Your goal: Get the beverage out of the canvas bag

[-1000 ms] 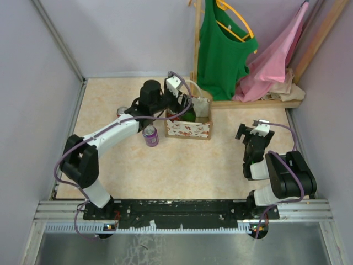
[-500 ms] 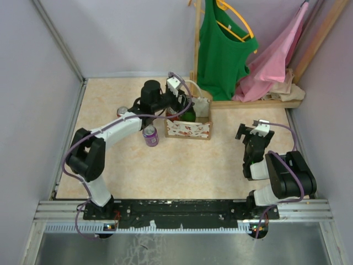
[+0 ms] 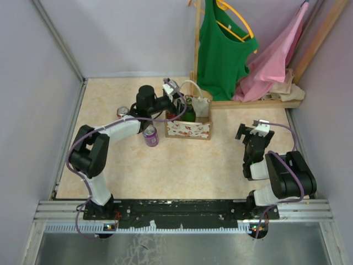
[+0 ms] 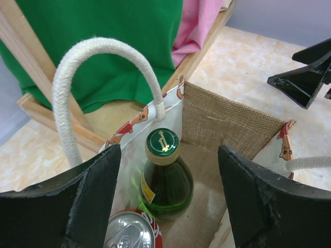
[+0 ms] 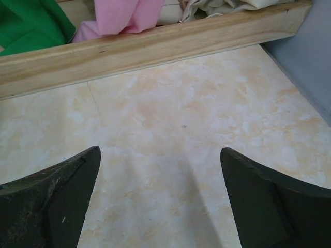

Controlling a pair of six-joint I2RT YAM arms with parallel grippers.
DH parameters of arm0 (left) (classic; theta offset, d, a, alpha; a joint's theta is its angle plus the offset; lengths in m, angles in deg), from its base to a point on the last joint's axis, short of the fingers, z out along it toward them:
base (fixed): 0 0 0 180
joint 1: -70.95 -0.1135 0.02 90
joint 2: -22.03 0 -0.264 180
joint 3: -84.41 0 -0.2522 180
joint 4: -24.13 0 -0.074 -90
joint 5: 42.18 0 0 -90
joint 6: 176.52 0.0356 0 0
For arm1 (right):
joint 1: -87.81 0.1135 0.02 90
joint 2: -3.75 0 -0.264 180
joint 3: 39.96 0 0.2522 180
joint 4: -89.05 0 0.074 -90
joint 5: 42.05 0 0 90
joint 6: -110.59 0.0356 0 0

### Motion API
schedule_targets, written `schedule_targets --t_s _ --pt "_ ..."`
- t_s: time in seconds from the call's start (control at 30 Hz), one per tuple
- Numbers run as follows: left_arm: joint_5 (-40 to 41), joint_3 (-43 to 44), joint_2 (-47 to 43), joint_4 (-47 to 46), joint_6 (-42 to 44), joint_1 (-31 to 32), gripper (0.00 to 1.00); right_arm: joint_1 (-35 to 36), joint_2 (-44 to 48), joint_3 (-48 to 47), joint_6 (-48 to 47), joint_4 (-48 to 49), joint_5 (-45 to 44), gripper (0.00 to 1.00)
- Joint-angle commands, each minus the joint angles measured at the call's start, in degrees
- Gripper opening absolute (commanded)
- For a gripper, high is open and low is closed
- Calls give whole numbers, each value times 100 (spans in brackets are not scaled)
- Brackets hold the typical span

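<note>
left end effector, jaws wide and holding nothing, hovers over the bag on the table, with the bottle and can inside, ungrasped, so removal is judged not yet begun.

A bottle and a can stand inside the canvas bag; a second can stands just left.

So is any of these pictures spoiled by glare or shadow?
Left wrist view: crisp, with small glints on the cap of the green glass bottle and on the silver can top. Right wrist view: a faint soft shadow on the beige marbled tabletop. Top view: even light, nothing washed out.
</note>
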Motion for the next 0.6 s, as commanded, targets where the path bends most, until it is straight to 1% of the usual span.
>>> schedule_targets --t_s 0.0,0.27,0.57 --pt "-551 -44 179 -634 -64 -61 81 -29 47 -124 -2 240 -17 99" --pt "-736 9 451 -853 -114 -135 81 -29 47 -124 -2 240 -25 99" --pt "-863 417 835 -804 -234 -198 78 -29 47 -124 -2 240 -19 99"
